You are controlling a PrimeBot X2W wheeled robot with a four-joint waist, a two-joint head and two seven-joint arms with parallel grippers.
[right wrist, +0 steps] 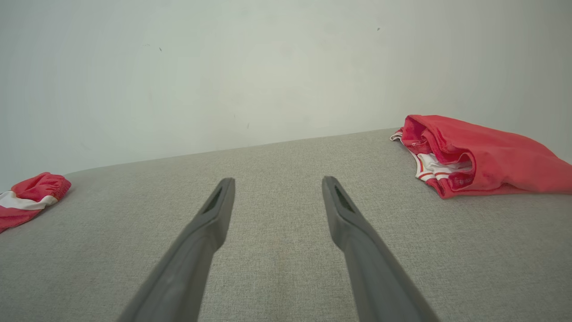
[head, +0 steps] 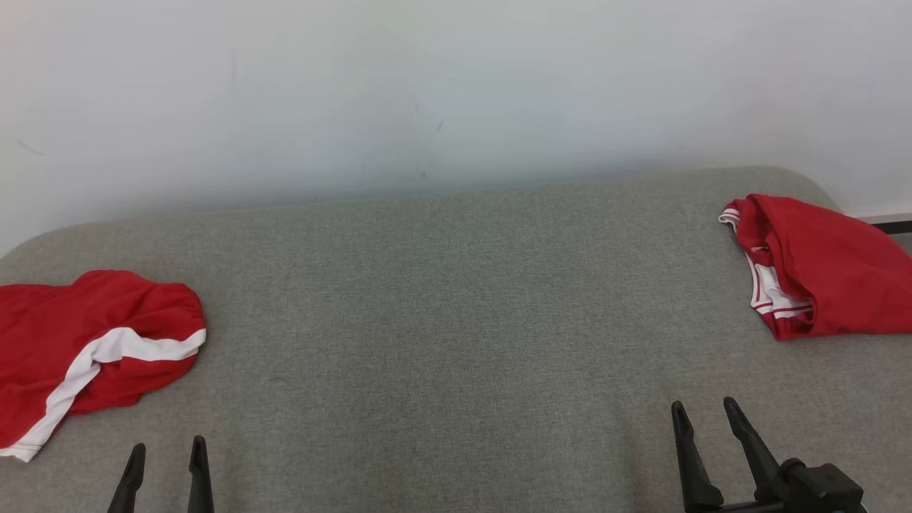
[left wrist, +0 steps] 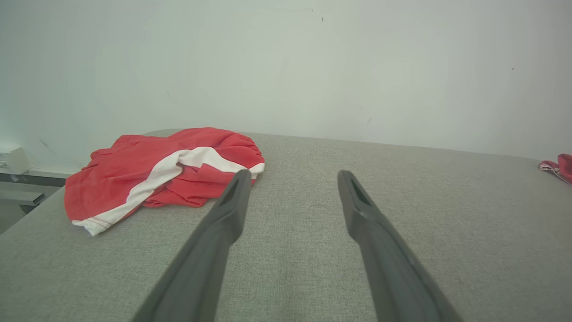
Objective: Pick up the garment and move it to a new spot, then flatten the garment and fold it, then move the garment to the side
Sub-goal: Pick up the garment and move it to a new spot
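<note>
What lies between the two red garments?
Nothing. In the head view, the grey cloth surface is bare between the crumpled red garment at left and the folded red garment at right.

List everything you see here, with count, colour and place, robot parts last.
striped garment: one, red with a white stripe, crumpled at the surface's left edge
bundled garment: one, red with white trim, far right of the surface
padded surface: one, grey fabric, across the foreground
wall: one, white, behind the surface
left end effector: one, dark, lower left, open, empty
right end effector: one, dark, lower right, open, empty
</note>
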